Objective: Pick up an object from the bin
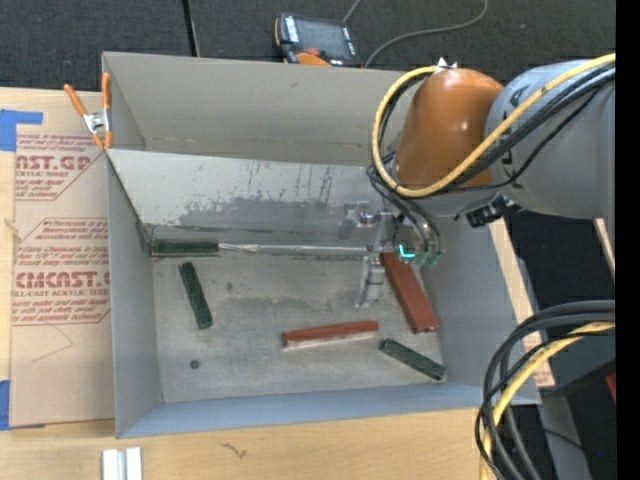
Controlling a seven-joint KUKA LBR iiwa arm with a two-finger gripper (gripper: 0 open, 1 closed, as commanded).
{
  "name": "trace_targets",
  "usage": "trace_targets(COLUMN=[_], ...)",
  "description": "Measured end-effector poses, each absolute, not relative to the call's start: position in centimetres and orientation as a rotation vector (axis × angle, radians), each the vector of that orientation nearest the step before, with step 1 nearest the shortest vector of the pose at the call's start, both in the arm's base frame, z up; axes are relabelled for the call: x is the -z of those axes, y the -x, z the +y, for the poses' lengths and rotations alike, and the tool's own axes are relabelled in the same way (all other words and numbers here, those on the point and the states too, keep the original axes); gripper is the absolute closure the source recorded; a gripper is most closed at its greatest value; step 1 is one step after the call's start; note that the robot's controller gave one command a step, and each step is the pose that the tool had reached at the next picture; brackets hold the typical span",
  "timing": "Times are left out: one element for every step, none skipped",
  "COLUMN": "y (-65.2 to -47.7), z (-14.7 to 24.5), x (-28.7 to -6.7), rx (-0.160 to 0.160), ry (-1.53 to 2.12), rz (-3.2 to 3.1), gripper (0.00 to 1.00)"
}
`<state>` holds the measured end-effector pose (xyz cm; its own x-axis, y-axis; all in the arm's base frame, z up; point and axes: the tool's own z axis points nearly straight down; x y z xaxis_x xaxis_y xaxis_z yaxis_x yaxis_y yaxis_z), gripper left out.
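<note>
Camera view: gripper (372, 273) low in the bin (250, 108), beside a reddish-brown bar (415, 303). Open or closed, I cannot tell.

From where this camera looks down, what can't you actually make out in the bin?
- The red-brown bar by the right wall: its upper end runs under the tool, so it is unclear whether the two touch.
- The bin: its far right corner is covered by the arm.
- The dark speck on the floor at near left: too small to name.
</note>
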<state>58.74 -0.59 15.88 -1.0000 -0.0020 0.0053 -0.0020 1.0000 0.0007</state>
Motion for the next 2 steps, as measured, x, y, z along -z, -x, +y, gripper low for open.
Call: trace_targets(y=[-50.83,-51.18], z=[0.45,0.43], x=[-6.6,-6.96], rx=[0.002,0.001], ry=[-0.242,-0.241], rz=[-3.123,-3.131], gripper=[0.0,1.0])
